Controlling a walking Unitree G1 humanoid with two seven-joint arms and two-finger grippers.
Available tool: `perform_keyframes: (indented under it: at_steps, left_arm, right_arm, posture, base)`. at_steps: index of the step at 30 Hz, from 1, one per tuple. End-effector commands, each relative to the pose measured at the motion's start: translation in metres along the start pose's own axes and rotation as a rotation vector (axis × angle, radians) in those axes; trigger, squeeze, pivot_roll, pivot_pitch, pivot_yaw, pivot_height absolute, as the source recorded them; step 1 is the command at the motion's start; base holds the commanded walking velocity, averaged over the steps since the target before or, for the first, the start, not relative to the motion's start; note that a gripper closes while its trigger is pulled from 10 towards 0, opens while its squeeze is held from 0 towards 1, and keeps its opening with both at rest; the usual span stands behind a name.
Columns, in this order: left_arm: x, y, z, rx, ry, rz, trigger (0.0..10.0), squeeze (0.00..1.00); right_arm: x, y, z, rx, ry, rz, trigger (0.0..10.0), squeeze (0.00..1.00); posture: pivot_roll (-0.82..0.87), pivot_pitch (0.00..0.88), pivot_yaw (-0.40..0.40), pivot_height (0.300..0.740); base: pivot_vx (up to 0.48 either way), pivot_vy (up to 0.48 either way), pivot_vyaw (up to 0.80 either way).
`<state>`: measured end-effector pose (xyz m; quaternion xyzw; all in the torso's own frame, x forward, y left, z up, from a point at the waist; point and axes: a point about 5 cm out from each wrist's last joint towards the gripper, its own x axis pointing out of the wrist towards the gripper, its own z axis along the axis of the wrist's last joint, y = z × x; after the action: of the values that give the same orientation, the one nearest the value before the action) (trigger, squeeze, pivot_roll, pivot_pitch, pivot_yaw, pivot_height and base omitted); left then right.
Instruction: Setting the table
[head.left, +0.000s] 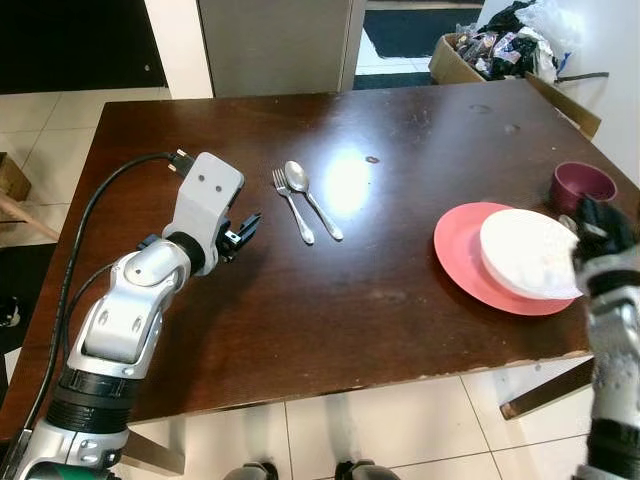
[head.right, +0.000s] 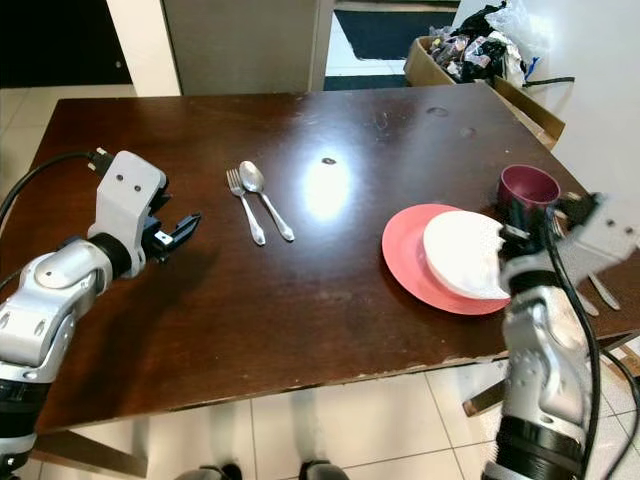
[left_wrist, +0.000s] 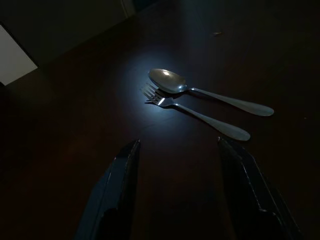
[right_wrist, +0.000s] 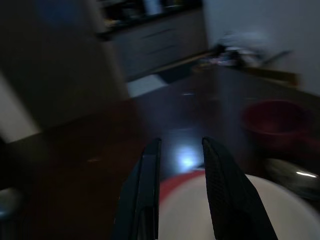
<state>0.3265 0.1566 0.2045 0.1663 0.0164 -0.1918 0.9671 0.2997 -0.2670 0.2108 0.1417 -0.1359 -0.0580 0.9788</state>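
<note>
Clearly, the left gripper (left_wrist: 177, 187) hovers with fingers spread, facing the fork (head.left: 292, 205) and spoon (head.left: 312, 198) on the table (head.left: 300, 300). The right gripper (right_wrist: 181, 190), fingers slightly apart, hangs above the white plate (head.right: 465, 253) on the red plate (head.right: 405, 260); beside the right arm, the right eye view shows a maroon cup (head.right: 527, 190).

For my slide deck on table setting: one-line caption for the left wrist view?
Open left gripper hovers over the dark table, aimed at a fork and spoon lying side by side.

Glossy dark wood table (head.left: 400, 300); shiny metal fork (head.left: 292, 205) and spoon (head.left: 310, 197).
</note>
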Motion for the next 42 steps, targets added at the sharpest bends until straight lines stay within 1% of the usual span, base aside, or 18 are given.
perform_keyframes:
  at_steps: [1, 5, 8, 9, 12, 13, 14, 16, 17, 18, 19, 21, 23, 26, 33, 37, 39, 42]
  left_arm:
    - [-0.001, 0.000, -0.002, -0.004, 0.011, 0.003, 10.0, 0.00]
    - [-0.001, 0.003, -0.001, -0.007, 0.023, 0.038, 10.0, 0.00]
    - [-0.010, 0.013, -0.005, 0.005, 0.042, 0.103, 10.0, 0.00]
    - [-0.010, 0.013, -0.005, 0.005, 0.042, 0.103, 10.0, 0.00]
    - [-0.028, 0.023, -0.008, -0.003, 0.029, 0.189, 10.0, 0.00]
    - [-0.028, 0.023, -0.008, -0.003, 0.029, 0.189, 10.0, 0.00]
    - [-0.040, 0.021, -0.011, 0.000, 0.043, 0.219, 10.0, 0.00]
    - [-0.044, 0.019, -0.012, 0.003, 0.052, 0.224, 10.0, 0.00]
    - [-0.046, 0.015, -0.015, 0.004, 0.064, 0.225, 10.0, 0.00]
    - [-0.045, 0.008, -0.019, 0.002, 0.083, 0.224, 10.0, 0.00]
    - [-0.043, 0.005, -0.020, 0.000, 0.090, 0.224, 10.0, 0.00]
    - [-0.041, 0.002, -0.018, -0.004, 0.087, 0.226, 10.0, 0.00]
    - [-0.040, 0.004, -0.014, -0.003, 0.070, 0.246, 10.0, 0.00]
    - [-0.041, 0.005, 0.000, -0.037, -0.002, 0.263, 10.0, 0.00]
    - [-0.043, 0.000, 0.010, -0.055, -0.063, 0.243, 10.0, 0.00]
    - [-0.041, -0.003, 0.016, -0.075, -0.111, 0.253, 10.0, 0.00]
    - [-0.042, -0.001, 0.019, -0.115, -0.141, 0.259, 10.0, 0.00]
    - [-0.042, 0.000, 0.020, -0.122, -0.153, 0.260, 10.0, 0.00]
  right_arm:
    - [0.006, 0.014, -0.020, 0.028, 0.097, 0.091, 10.0, 0.00]
    - [0.018, 0.035, -0.056, -0.005, 0.236, 0.186, 10.0, 0.00]
    - [0.028, 0.049, -0.074, -0.034, 0.290, 0.236, 10.0, 0.00]
    - [0.028, 0.049, -0.074, -0.034, 0.290, 0.236, 10.0, 0.00]
    - [0.040, 0.057, -0.080, -0.077, 0.305, 0.271, 10.0, 0.00]
    - [0.040, 0.057, -0.080, -0.077, 0.305, 0.271, 10.0, 0.00]
    - [0.044, 0.064, -0.081, -0.097, 0.298, 0.317, 10.0, 0.00]
    - [0.046, 0.067, -0.081, -0.098, 0.295, 0.339, 10.0, 0.00]
    - [0.048, 0.072, -0.080, -0.094, 0.287, 0.372, 10.0, 0.00]
    - [0.052, 0.081, -0.079, -0.094, 0.277, 0.428, 10.0, 0.00]
    - [0.053, 0.085, -0.078, -0.097, 0.274, 0.450, 10.0, 0.00]
    - [0.054, 0.092, -0.078, -0.076, 0.271, 0.485, 10.0, 0.00]
    - [0.055, 0.097, -0.078, -0.065, 0.267, 0.500, 10.0, 0.00]
    - [0.058, 0.104, -0.075, -0.033, 0.226, 0.512, 10.0, 0.00]
    - [0.055, 0.099, -0.060, 0.025, 0.093, 0.445, 10.0, 0.00]
    - [0.040, 0.111, -0.019, -0.028, -0.120, 0.495, 10.0, 0.00]
    - [0.031, 0.118, -0.001, -0.004, -0.187, 0.508, 10.0, 0.00]
    - [0.027, 0.119, 0.002, -0.004, -0.198, 0.509, 10.0, 0.00]
  posture:
    - [0.02, 0.068, 0.057, 0.740]
    - [0.06, 0.083, 0.053, 0.740]
    - [0.09, 0.102, 0.037, 0.740]
    - [0.09, 0.102, 0.037, 0.740]
    - [0.14, 0.129, 0.014, 0.740]
    - [0.14, 0.129, 0.014, 0.740]
    - [0.17, 0.151, -0.004, 0.740]
    - [0.17, 0.151, -0.004, 0.740]
    - [0.18, 0.160, -0.011, 0.740]
    - [0.18, 0.166, -0.013, 0.740]
    - [0.18, 0.166, -0.013, 0.740]
    - [0.18, 0.172, -0.012, 0.740]
    - [0.19, 0.175, -0.010, 0.740]
    - [0.18, 0.174, -0.003, 0.740]
    - [0.15, 0.163, 0.013, 0.740]
    - [0.11, 0.129, 0.030, 0.740]
    - [0.09, 0.105, 0.039, 0.740]
    - [0.07, 0.089, 0.044, 0.740]
  base:
    - [0.000, 0.000, 0.00]
    - [0.000, 0.000, 0.00]
    - [0.000, 0.000, 0.00]
    - [0.000, 0.000, 0.00]
    - [0.000, 0.000, 0.00]
    - [0.000, 0.000, 0.00]
    - [0.000, 0.000, 0.00]
    - [0.000, 0.000, 0.00]
    - [0.000, 0.000, 0.00]
    - [0.000, 0.000, 0.00]
    - [0.000, 0.000, 0.00]
    - [0.000, 0.000, 0.00]
    - [0.000, 0.000, 0.00]
    - [0.000, 0.000, 0.00]
    - [0.000, 0.000, 0.00]
    - [0.000, 0.000, 0.00]
    - [0.000, 0.000, 0.00]
    - [0.000, 0.000, 0.00]
